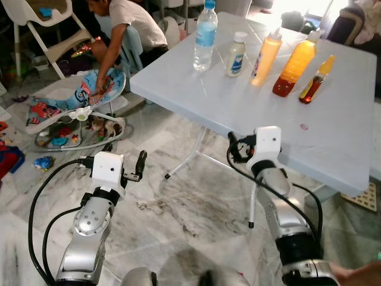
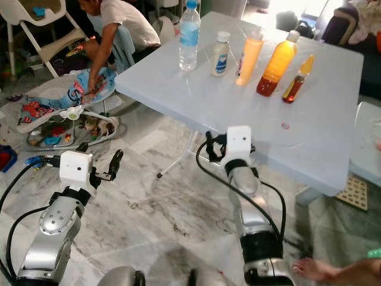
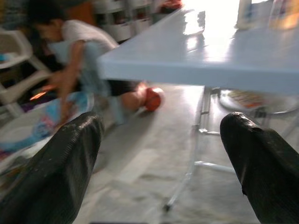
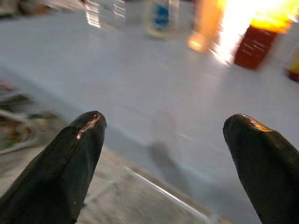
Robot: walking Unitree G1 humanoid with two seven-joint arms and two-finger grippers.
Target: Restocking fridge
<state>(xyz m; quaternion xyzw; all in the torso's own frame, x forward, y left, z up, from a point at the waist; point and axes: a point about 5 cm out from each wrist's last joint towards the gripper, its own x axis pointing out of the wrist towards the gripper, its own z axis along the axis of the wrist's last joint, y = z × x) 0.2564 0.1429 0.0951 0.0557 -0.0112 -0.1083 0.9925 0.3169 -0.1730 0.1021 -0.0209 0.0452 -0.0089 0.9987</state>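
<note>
On the pale blue folding table [image 1: 238, 113] stands a row of bottles: a clear water bottle [image 1: 205, 37], a small white bottle [image 1: 236, 55], a yellow squeeze bottle [image 1: 265, 58], an orange juice bottle [image 1: 294, 64] and a small sauce bottle [image 1: 315, 80]. My right gripper [image 1: 233, 146] is raised at the table's near edge, short of the bottles. Its fingers [image 4: 74, 158] stand wide apart with nothing between them, so it is open. My left gripper [image 1: 124, 156] hovers over the floor left of the table, also open and holding nothing [image 3: 159, 154].
A person [image 1: 128, 24] crouches at the back left beside a baby bouncer [image 1: 77, 107] and scattered toys. A white high chair [image 1: 41, 24] stands behind. The table's metal legs [image 1: 196, 149] lie ahead. A bare foot [image 2: 321, 271] shows at the lower right.
</note>
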